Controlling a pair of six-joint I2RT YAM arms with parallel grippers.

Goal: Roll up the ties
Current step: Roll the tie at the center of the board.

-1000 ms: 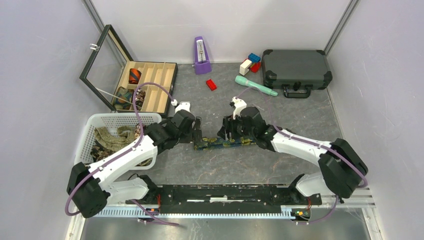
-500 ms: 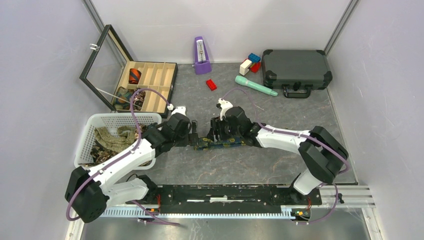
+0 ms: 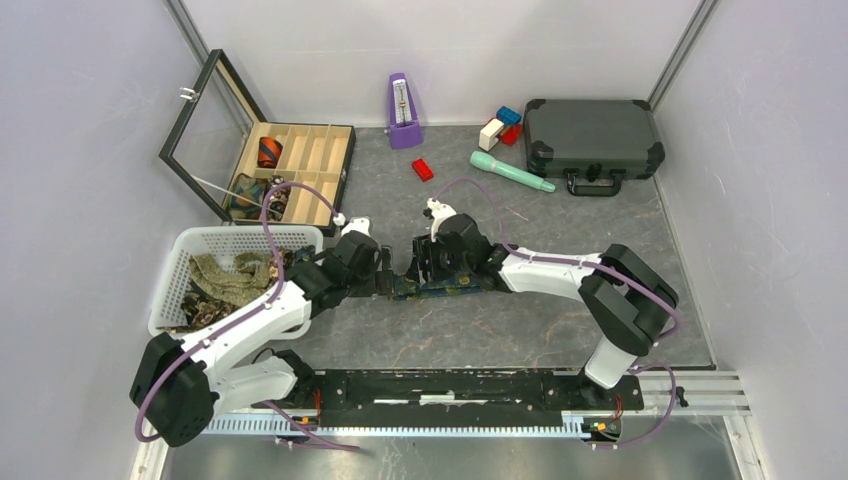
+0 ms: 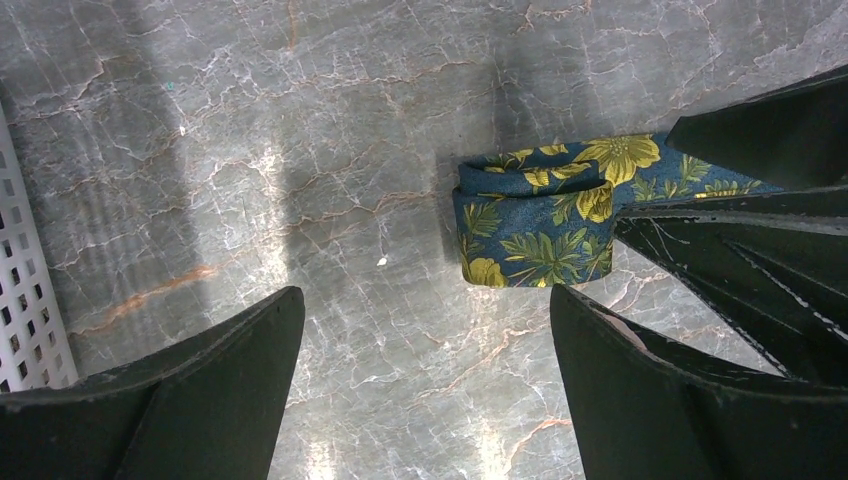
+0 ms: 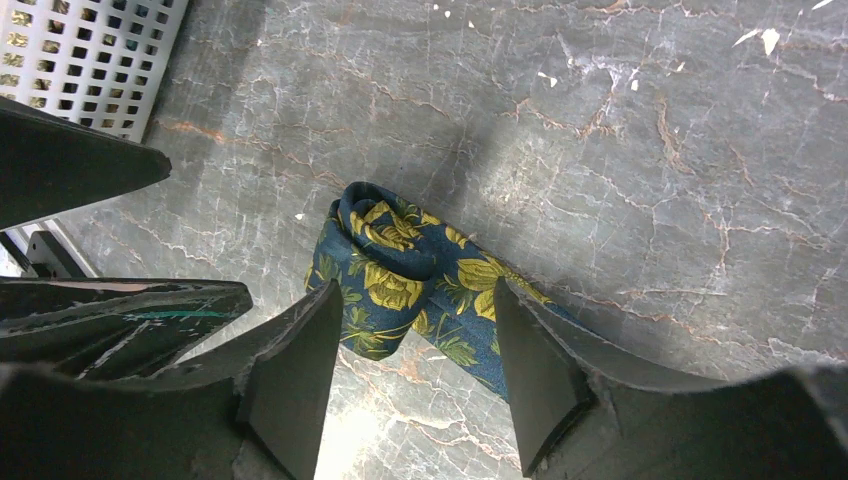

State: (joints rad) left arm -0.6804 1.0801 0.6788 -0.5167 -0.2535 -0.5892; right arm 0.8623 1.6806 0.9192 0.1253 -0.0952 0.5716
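Note:
A navy tie (image 3: 452,291) printed with yellow flowers lies flat on the grey table between the two arms. Its left end is folded over into a short first turn (image 4: 535,228). My right gripper (image 5: 418,300) hovers open over that folded end (image 5: 385,262), one finger on each side, and the strip runs off under the right finger (image 5: 545,380). From above, the right gripper (image 3: 420,272) sits on the tie's left end. My left gripper (image 4: 425,300) is wide open just left of the fold, over bare table, holding nothing. In the top view the left gripper (image 3: 388,283) nearly meets the right one.
A white basket (image 3: 185,250) with several loose ties stands at the left. Behind it an open wooden box (image 3: 330,175) holds rolled ties. At the back are a purple metronome (image 3: 403,100), a red block (image 3: 423,168), a teal tool (image 3: 510,170), coloured blocks (image 3: 500,125) and a dark case (image 3: 592,135).
My right gripper has slid left along the tie to its folded left end. The left gripper has come down slightly, still open.

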